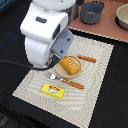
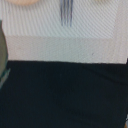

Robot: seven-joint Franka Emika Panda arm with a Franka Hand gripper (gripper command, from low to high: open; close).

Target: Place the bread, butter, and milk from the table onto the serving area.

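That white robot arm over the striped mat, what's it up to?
It is setting out food on the striped placemat. The bread already sits on the plate, and the butter lies on the mat's near part. No milk carton shows clearly, and the arm hides its own gripper.

The golden-brown scored bread loaf (image 1: 70, 65) sits on the round tan plate (image 1: 61, 70), on the cream striped placemat (image 1: 95, 65). The flat yellow butter box (image 1: 52, 90) lies on the placemat too. The claw itself is hidden behind the arm.
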